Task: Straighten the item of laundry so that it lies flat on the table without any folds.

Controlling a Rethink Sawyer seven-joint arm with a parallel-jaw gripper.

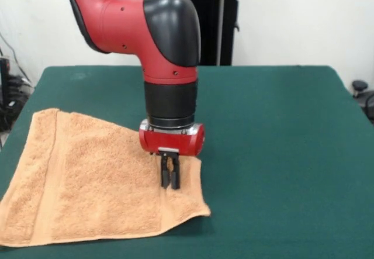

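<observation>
The orange-tan towel (87, 180) lies on the left near part of the dark green table (274, 130). It is spread mostly flat, with a woven band along its left edge and another near its right edge. Its far right corner looks drawn in under the arm, so the far edge runs slanted down to the right. My gripper (170, 186) points down at a slight tilt onto the towel's right side, by the right band. Its two black fingers stand close together with the tips touching the cloth. Whether they pinch the cloth is not clear.
The red and black arm (166, 42) comes down over the table's middle. The black pedestal (219, 25) stands behind the far edge. The towel's near left corner reaches the picture's left edge.
</observation>
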